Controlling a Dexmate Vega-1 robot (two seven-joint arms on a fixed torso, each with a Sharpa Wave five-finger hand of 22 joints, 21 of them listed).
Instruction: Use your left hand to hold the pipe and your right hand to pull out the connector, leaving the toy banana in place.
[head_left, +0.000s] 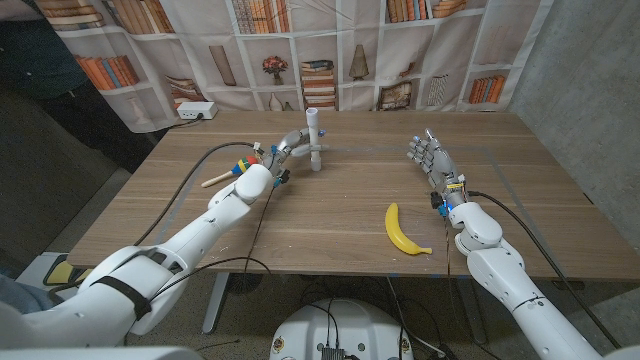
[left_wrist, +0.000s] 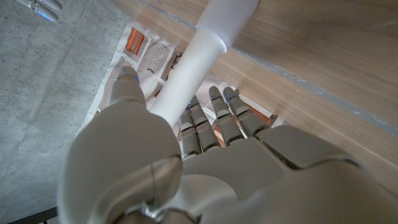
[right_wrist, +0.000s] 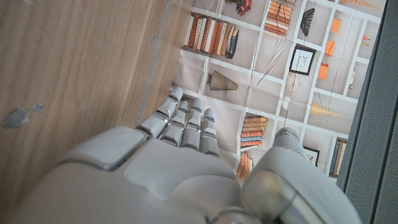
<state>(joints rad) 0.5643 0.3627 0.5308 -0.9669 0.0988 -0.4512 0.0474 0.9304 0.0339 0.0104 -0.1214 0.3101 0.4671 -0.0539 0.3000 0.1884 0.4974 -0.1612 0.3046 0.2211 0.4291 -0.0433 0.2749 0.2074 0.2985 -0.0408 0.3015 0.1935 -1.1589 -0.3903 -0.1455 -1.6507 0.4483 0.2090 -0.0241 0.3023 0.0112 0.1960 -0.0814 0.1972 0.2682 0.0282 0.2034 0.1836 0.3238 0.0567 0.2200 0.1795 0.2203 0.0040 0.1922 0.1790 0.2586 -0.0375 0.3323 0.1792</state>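
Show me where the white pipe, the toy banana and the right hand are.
white pipe (head_left: 314, 128): head view, middle of its upright tube.
toy banana (head_left: 402, 230): head view, middle of its yellow body.
right hand (head_left: 428, 156): head view, on the palm.

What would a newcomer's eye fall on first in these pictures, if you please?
Most likely the white pipe standing upright near the table's far edge, with the left hand right beside it. Next comes the yellow toy banana lying alone on the wood toward the near right. The right hand is raised beyond it, fingers apart and holding nothing.
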